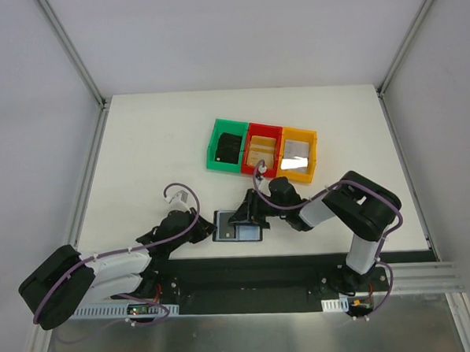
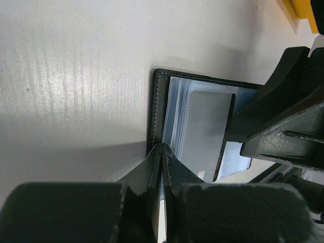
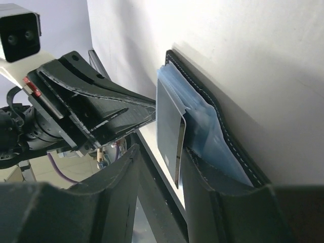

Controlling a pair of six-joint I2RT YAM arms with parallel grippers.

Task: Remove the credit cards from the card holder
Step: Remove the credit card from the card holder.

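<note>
While the shut left jaws press the open card holder's (image 1: 238,225) left edge at the near side of the desk (image 1: 139,149), the right jaws stand apart astride a grey card (image 2: 205,131). The extraction step is in hand; next, probably, they must close on it and draw it from its sleeve.

hemmed in at the near edge of the surface (image 1: 139,149), the open card holder (image 1: 234,231) has the left gripper (image 1: 209,229) blocking its left side and the right gripper (image 1: 251,218) reaching over its far right corner. a green bin (image 1: 215,152), red bin (image 1: 264,129) and yellow bin (image 1: 298,173) wall off the middle behind, leaving open passage across the surface's left half and far strip.
</note>
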